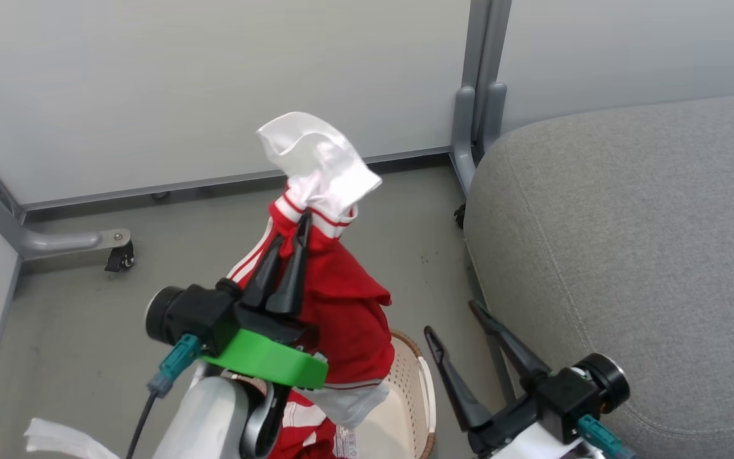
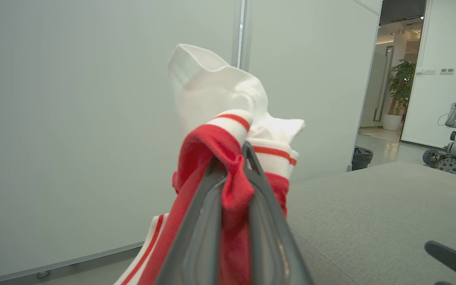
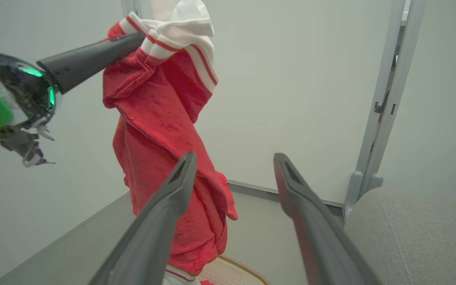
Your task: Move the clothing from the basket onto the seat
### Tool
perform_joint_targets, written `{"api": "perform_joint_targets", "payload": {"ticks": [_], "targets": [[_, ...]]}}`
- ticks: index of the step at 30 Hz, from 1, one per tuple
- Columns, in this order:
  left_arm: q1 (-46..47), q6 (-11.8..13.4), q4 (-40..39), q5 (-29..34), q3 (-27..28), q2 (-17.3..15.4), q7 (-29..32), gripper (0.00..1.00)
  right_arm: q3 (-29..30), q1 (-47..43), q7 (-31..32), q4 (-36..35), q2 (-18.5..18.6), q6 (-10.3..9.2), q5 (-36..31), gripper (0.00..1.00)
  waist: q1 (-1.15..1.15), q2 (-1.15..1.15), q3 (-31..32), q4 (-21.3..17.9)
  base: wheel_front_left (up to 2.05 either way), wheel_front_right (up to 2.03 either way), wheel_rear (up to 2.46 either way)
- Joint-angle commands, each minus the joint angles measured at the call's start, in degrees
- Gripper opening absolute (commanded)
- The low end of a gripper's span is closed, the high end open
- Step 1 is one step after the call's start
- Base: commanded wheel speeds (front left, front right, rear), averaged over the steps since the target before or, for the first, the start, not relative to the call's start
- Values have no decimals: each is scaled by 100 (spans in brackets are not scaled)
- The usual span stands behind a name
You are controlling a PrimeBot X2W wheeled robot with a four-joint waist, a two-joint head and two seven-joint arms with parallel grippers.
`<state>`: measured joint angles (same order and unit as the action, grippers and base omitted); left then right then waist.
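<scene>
While my left pincer [image 1: 292, 229] is clamped on the red-and-white garment [image 1: 348, 306] just under its white cuff, the head view shows the cloth lifted high, with its lower end hanging to the basket [image 1: 415, 357] beneath my wrist. More red cloth [image 1: 300, 433] lies in the basket. I cannot tell whether it is a second piece or the tail of this one. Nothing red lies on the seat [image 1: 628, 255], so I judge the task barely begun: this piece has yet to cross, and whatever is left in the basket comes after it. My right pincer [image 1: 453, 319] stands apart, holding nothing, between the basket and the seat's rounded edge.

From my left wrist, my fingers [image 2: 196, 237] pinch a red fold and the cuff flops above their tips. The seat spreads to the right of and below the pincer, broad and bare. A partition panel [image 2: 73, 138] stands ahead.

From my right wrist, the garment hangs ahead and to the left of the gaping pincer, its hem just over the basket rim. A grey post [image 3: 386, 99] rises at the right beside the seat's corner. I judge the swing should stay short of that post and lift the hem over the seat's edge.
</scene>
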<state>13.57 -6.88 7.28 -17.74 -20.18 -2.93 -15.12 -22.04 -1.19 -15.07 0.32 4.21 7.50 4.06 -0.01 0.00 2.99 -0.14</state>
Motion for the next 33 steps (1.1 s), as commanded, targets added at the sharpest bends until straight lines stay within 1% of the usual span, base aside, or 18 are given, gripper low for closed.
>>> {"api": "perform_joint_targets", "payload": {"ticks": [1, 5, 8, 11, 12, 19, 22, 25, 26, 27, 28, 33], "targets": [[195, 105, -65, -161, -189, 0, -5, 0, -151, 138, -17, 102, 2, -2, -20, 100, 1, 0, 0, -1, 0, 0, 0], [512, 361, -76, -464, -758, -1, -5, 0, -440, 416, -16, 293, -52, -2, 18, 100, 1, 0, -13, -36, 0, 0, 0], [723, 503, -49, -661, -1147, -1, -5, 0, -514, 634, -17, 426, -83, -2, -9, 100, 1, 0, -24, -61, 0, 0, 0], [913, 585, -82, -935, -1487, -3, -4, 0, -405, 797, -17, 529, -111, -2, -76, 100, 1, 0, -53, -80, 0, 0, 0], [990, 643, -62, -1074, -1677, -2, -5, 0, -374, 905, -17, 494, -128, -2, -173, 100, 1, 0, -76, -87, 0, 0, 0], [1156, 810, 69, -1417, -2240, -1, -4, 0, -36, 901, -17, 501, -127, -2, -182, 100, 1, 0, -108, -79, 0, 0, 0], [1204, 903, 178, -1550, -2456, -2, -5, 0, 173, 811, -17, 682, -123, -2, -94, 100, 1, 0, -103, -67, 0, 0, 0], [1240, 949, 291, -1694, -2633, -2, -4, 0, 218, 786, -16, 864, -132, -2, -13, 100, 1, 0, -103, -54, 0, 0, 0], [1261, 968, 328, -1738, -2695, -3, -5, 0, 189, 787, -17, 946, -130, -2, -15, 56, 1, 0, -104, -48, 0, 0, 0], [1274, 984, 363, -1765, -2749, -2, -4, 0, 173, 795, -17, 993, -129, -2, -17, 39, 1, 0, -105, -46, 0, 0, 0], [1300, 997, 394, -1799, -2794, -2, -5, 0, 165, 802, -17, 1044, -126, -2, 26, 0, 1, 0, -109, -43, 0, 0, 0], [1425, 1063, 599, -1694, -2871, -1, -5, 0, 174, 811, -16, 1238, -126, -2, 226, 0, 1, 0, -144, -52, 0, 0, 0]]}}
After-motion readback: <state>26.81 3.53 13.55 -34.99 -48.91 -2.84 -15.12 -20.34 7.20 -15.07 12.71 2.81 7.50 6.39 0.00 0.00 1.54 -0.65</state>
